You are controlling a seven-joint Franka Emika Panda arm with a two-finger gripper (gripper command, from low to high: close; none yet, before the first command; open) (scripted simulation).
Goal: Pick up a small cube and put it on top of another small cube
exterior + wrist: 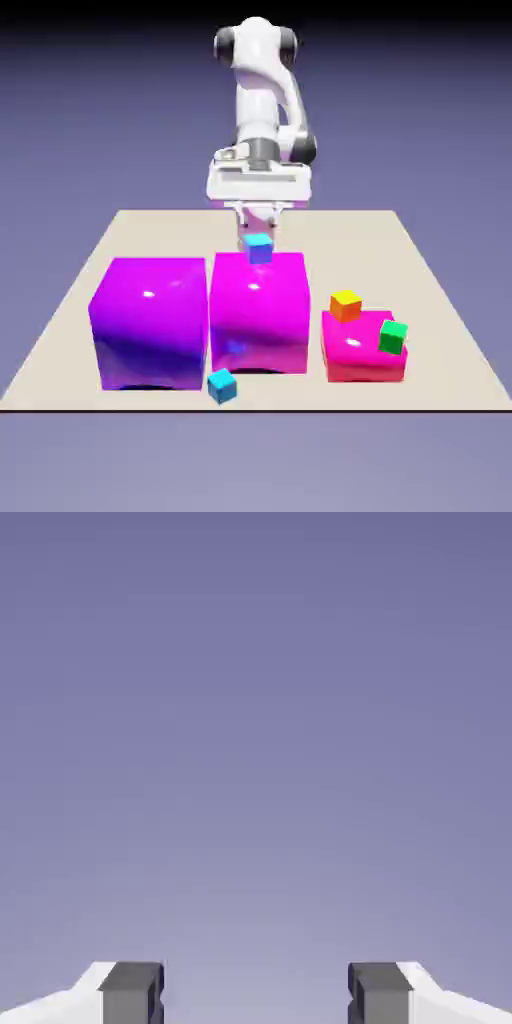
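The tiny teal-cyan cube (222, 385) lies on the table at the front, just before the gap between the two big magenta blocks. On the low magenta block (365, 352) at the exterior view's right sits the tiny orange cube with a yellow top (345, 305). My gripper (258, 217) hangs behind the middle magenta block (257, 310), far from both cubes. In the hand view the gripper (255, 994) is open; its grey fingertips (132, 992) stand wide apart with only the blue-violet backdrop between them.
A tiny cyan-topped cube with a violet-blue face (259, 248) rests at the far top edge of the middle magenta block, right under the gripper. A tiny green cube (393, 337) leans on the low block. Another big magenta-violet block (150, 322) stands at the left.
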